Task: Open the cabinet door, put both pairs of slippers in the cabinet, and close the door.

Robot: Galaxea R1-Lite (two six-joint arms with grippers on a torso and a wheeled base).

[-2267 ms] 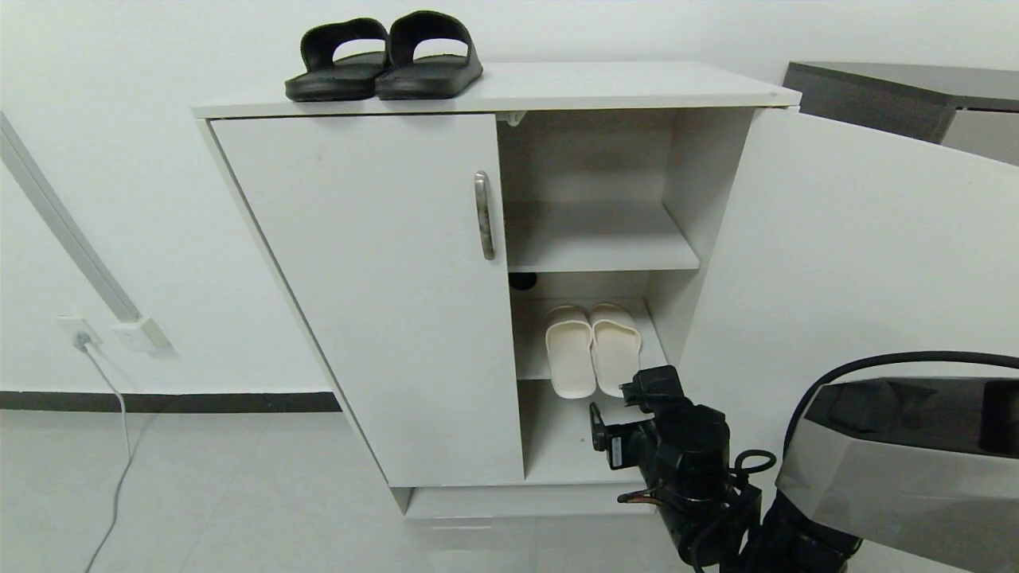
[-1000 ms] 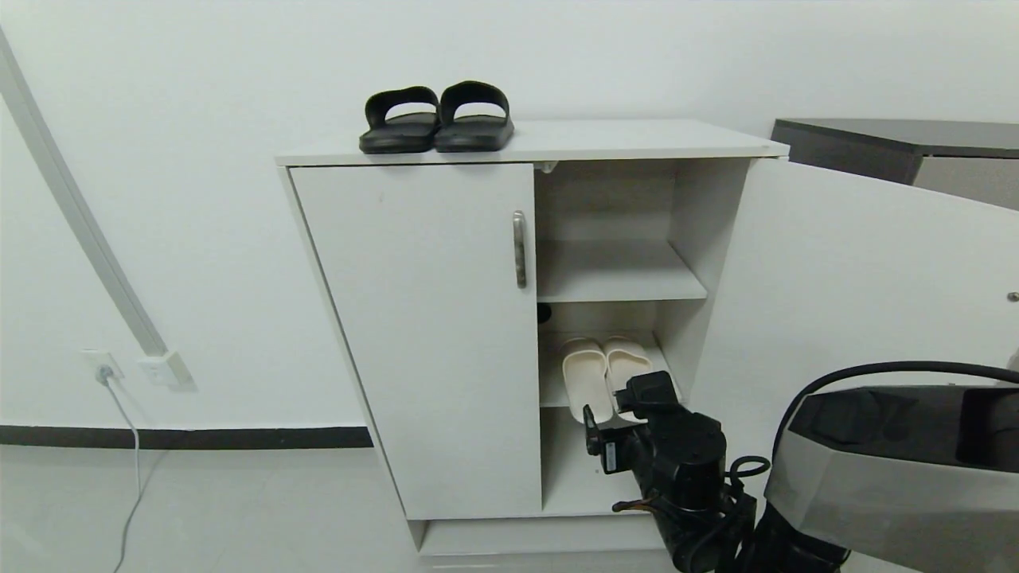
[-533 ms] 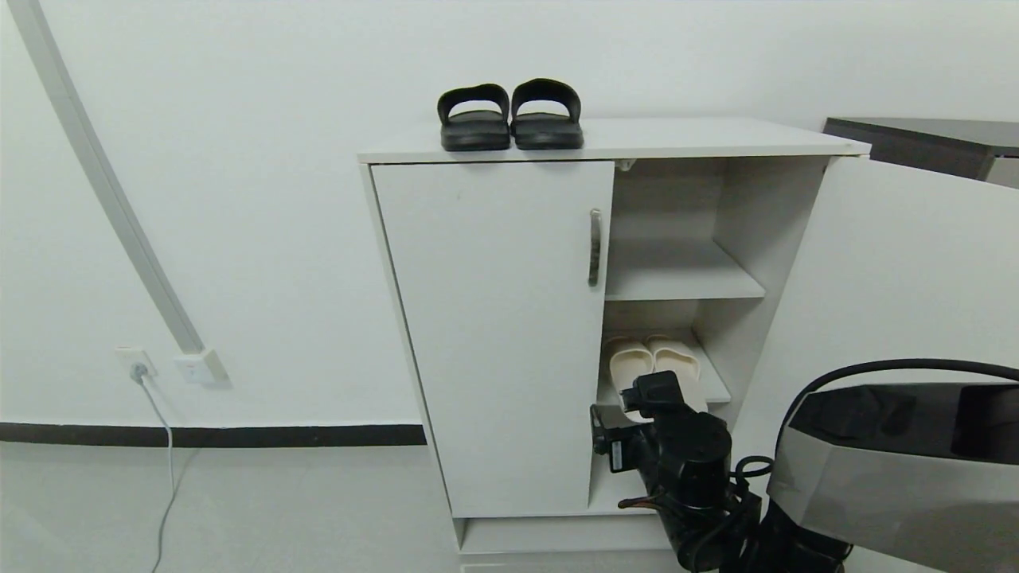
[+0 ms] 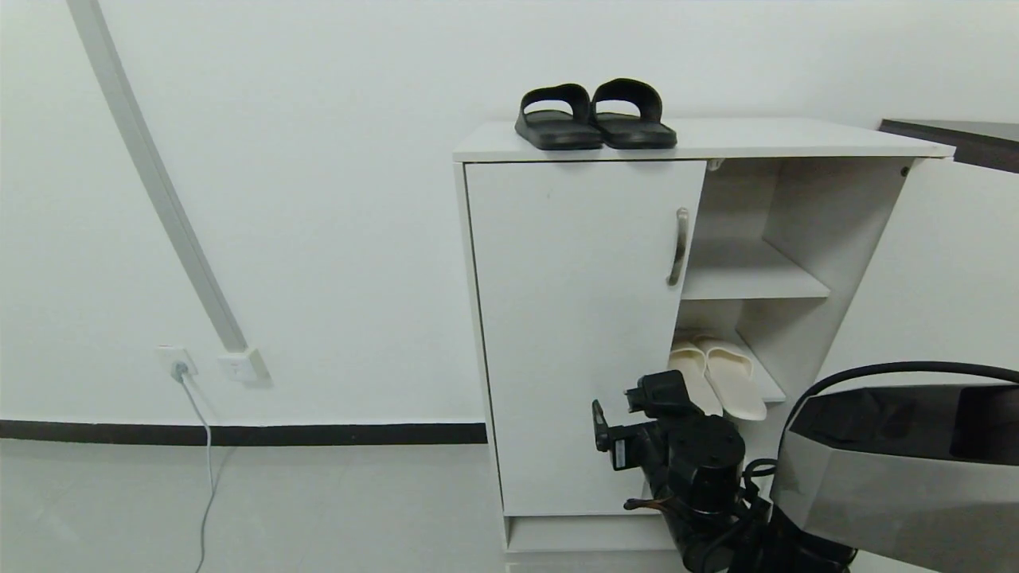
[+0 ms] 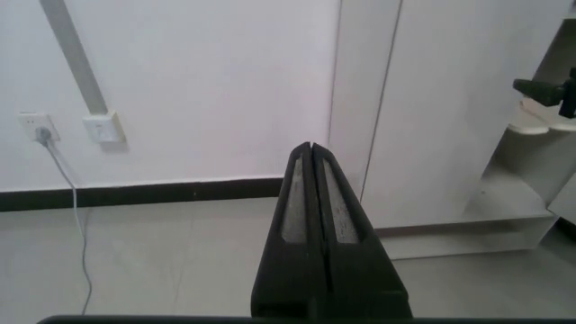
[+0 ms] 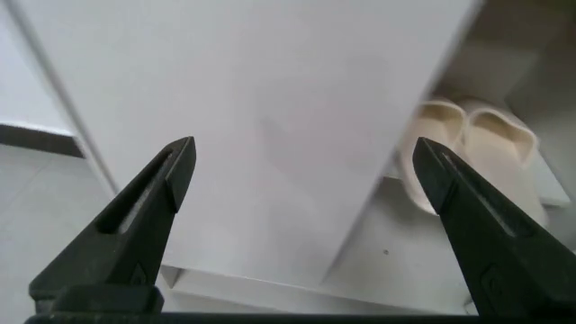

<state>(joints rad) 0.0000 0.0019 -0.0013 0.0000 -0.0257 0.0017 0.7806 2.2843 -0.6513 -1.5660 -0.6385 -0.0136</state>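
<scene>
The right gripper has its two black fingers spread wide, with nothing between them. It faces the flat front of the shut left-hand door. Past that door's edge lies the pair of cream foam slippers.

The left gripper has its black fingers pressed flat together and grips nothing. It points at the white wall beside the white two-door cabinet.

In the head view the black right arm sits low and right of centre, in front of the cabinet's lower part. The cream slippers lie side by side on the lower shelf inside the open compartment, just above and behind the arm. One shelf higher is a bare white board.

The right-hand door stands swung open at the right edge. The shut door carries an upright metal bar handle.

The pair of black rubber slide slippers rests on the cabinet's top panel, upper centre, near its left end.

At lower left a white wall socket holds a plug with a grey cable trailing to the floor. A grey conduit slants up the wall from a box beside it.
</scene>
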